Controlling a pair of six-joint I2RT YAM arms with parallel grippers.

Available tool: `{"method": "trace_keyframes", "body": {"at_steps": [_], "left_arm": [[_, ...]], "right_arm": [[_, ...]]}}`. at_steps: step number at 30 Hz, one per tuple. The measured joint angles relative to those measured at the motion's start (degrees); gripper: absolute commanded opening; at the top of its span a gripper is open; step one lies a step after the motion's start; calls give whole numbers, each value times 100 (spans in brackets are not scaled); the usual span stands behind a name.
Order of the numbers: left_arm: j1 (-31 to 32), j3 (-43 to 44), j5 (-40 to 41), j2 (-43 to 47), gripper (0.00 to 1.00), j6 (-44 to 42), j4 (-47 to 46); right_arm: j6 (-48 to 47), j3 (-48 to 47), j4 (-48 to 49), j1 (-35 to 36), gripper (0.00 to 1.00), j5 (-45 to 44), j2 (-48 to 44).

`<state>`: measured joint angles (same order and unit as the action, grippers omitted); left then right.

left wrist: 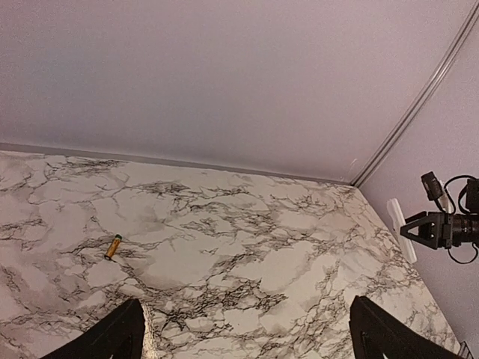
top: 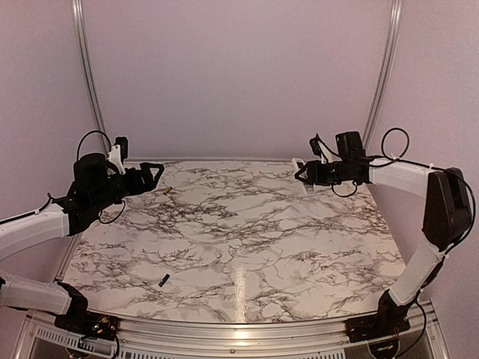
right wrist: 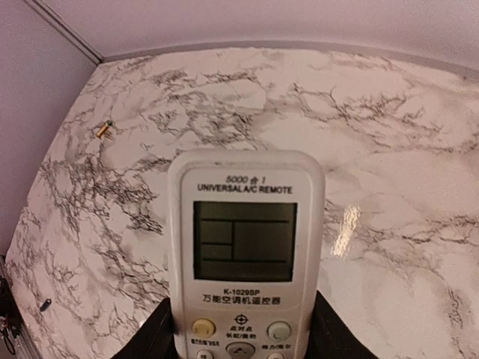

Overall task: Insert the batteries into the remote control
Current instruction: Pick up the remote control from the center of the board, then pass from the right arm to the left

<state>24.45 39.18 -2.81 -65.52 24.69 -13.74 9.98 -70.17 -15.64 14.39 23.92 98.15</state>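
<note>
My right gripper (top: 303, 176) is shut on the white remote control (top: 307, 187) and holds it in the air over the table's far right corner. In the right wrist view the remote (right wrist: 245, 247) faces the camera with its grey screen and buttons, my gripper (right wrist: 243, 345) clamping its lower sides. My left gripper (top: 154, 173) is open and empty above the far left of the table; its fingers (left wrist: 120, 336) are spread wide. The golden-tan battery (top: 168, 190) lies just right of it, also in the left wrist view (left wrist: 113, 246). The blackish battery (top: 163, 280) lies near the front left.
The marble-patterned table (top: 247, 239) is bounded by pale walls with metal rails at the back corners. The right gripper with the remote (left wrist: 400, 228) shows at the right edge of the left wrist view. Both batteries show in the right wrist view, golden (right wrist: 103, 129) and blackish (right wrist: 45, 304).
</note>
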Motion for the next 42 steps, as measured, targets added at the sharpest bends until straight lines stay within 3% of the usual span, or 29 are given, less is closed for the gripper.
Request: {"method": "trace_keyframes", "body": {"at_steps": [7, 17, 27, 42], "left_arm": [[343, -227, -1130, 103, 99, -48, -1244], [1353, -129, -2264, -249, 96, -74, -2673], [2199, 396, -2420, -892, 94, -212, -3082], [2610, 1040, -2186, -1565, 82, -321, -3139]], "right_arm": [[940, 4, 1941, 608, 31, 1624, -813], [2404, -15, 4369, 1958, 30, 2876, -684], [3401, -131, 6133, 2614, 28, 3108, -240], [3904, -138, 7051, 2837, 27, 3093, -44]]}}
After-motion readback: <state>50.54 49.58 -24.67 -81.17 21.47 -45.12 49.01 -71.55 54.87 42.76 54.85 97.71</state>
